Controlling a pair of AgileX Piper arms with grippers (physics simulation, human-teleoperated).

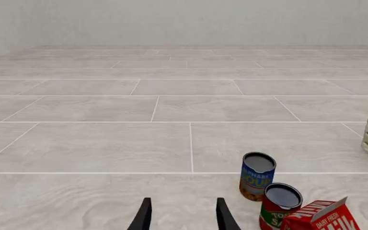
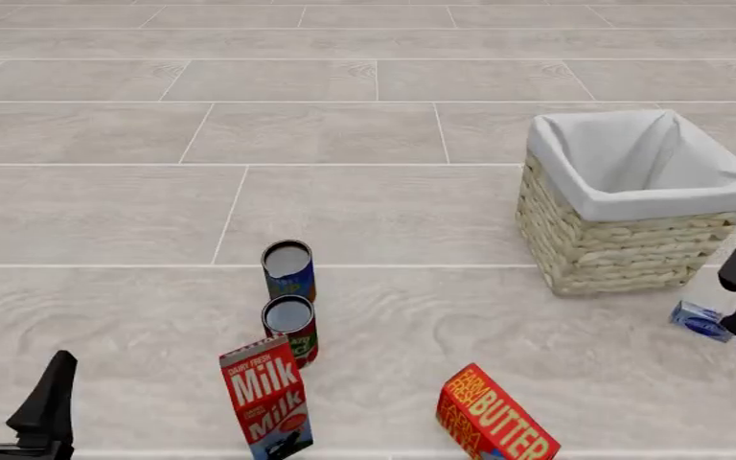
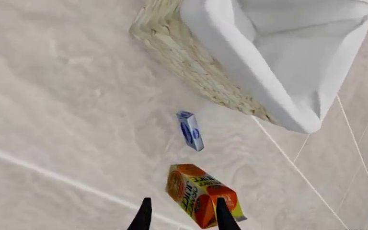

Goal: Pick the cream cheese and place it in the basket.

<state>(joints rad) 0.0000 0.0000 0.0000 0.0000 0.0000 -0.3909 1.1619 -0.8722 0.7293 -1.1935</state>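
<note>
Right wrist view: cream cheese lies apart from the basket.
Both claws, right gripper and left gripper, gape empty; the basket sits at the cheese's twelve o'clock.

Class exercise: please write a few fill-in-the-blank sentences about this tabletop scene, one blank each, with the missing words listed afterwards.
1. The basket is lined with cloth of the colour ____.
2. The cream cheese lies on the table, not yet inside the ____.
3. To the right of the milk carton stands a red-orange box labelled ____.
4. Beyond the milk carton stand ____ open cans.

Missing words: white; basket; butter; two
</note>
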